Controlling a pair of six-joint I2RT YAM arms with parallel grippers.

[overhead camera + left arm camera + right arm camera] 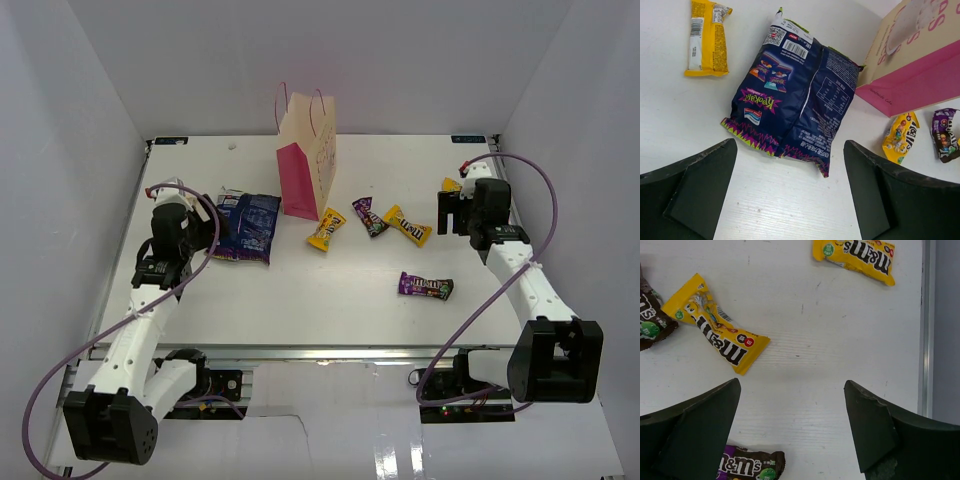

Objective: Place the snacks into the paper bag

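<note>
Blue snack bag (795, 95): likely light, slick, crinkly; flat on the table (670, 125). Pinch its near crimped edge. Your left pincer (790, 150) hangs spread above it; right pincer (791, 385) spread, empty.

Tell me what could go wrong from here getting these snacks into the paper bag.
The blue snack bag in front of the open left hand looks about as wide as the upright paper bag; it could catch the rim and tip it.
One yellow M&M's packet lies close to the table's edge rail, awkward for the right hand to pinch.
</note>
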